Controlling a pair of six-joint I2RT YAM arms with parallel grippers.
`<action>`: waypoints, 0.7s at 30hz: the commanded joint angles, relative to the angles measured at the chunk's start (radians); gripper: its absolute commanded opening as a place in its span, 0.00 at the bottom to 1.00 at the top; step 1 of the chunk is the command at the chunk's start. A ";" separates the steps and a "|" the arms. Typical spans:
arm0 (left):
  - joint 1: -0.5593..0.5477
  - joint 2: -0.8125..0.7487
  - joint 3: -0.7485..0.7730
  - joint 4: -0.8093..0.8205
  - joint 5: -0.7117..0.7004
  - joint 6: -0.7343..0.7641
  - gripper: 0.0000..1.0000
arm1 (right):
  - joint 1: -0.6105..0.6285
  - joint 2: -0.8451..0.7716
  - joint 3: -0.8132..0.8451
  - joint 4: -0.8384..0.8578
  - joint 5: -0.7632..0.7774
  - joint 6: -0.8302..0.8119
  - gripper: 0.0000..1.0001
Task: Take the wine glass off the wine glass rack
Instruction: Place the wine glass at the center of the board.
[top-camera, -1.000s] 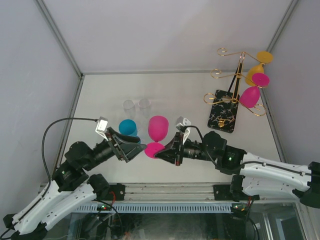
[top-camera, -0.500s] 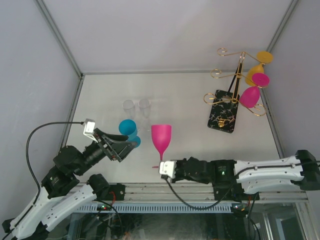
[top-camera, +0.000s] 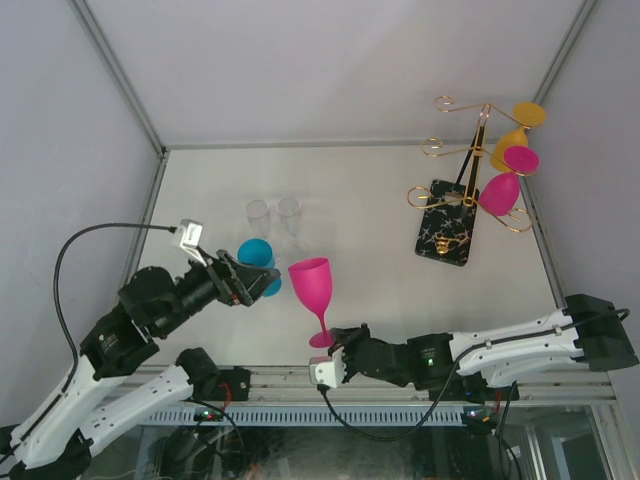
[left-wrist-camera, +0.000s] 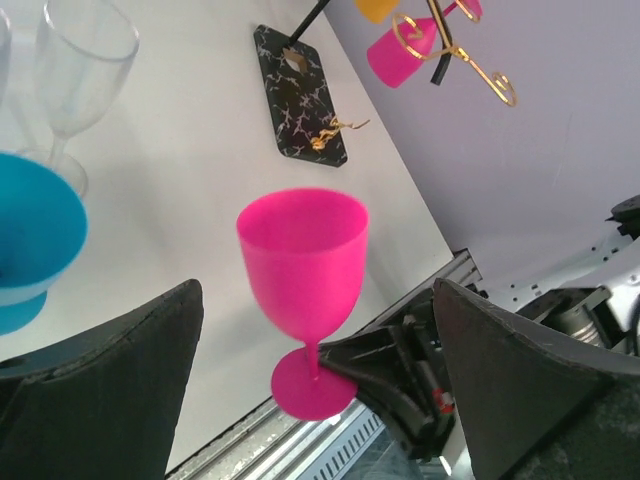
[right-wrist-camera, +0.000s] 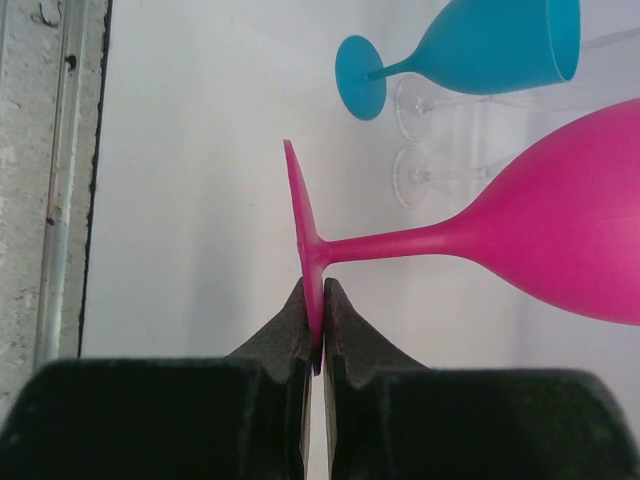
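A pink wine glass (top-camera: 310, 283) stands roughly upright near the table's front edge, leaning a little left. My right gripper (top-camera: 335, 347) is shut on the rim of its foot, and the right wrist view shows both pads (right-wrist-camera: 300, 320) pinching the foot of the glass (right-wrist-camera: 560, 235). My left gripper (top-camera: 255, 283) is open and empty, left of the glass and beside a blue glass (top-camera: 255, 254). In the left wrist view the pink glass (left-wrist-camera: 300, 255) stands between my spread jaws, untouched. The gold wire rack (top-camera: 470, 160) on its black marbled base (top-camera: 445, 222) holds another pink glass (top-camera: 500, 192) and a yellow glass (top-camera: 515, 135).
Two clear glasses (top-camera: 258, 213) (top-camera: 290, 210) stand behind the blue glass. The metal rail (top-camera: 400, 385) runs along the front edge just below the held glass. White enclosure walls rise close behind the rack.
My right arm swung down to the front edge, bringing the pink glass from tilted to nearly upright. My left gripper drew back from the glass's foot toward the blue glass.
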 joint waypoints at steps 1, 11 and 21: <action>0.000 0.117 0.158 -0.012 0.034 0.042 1.00 | 0.016 0.010 -0.013 0.079 0.047 -0.116 0.00; 0.000 0.352 0.278 -0.054 0.307 0.140 1.00 | 0.037 -0.003 -0.064 0.141 0.003 -0.192 0.00; -0.001 0.428 0.211 0.015 0.585 0.177 1.00 | 0.036 0.000 -0.068 0.126 -0.012 -0.208 0.00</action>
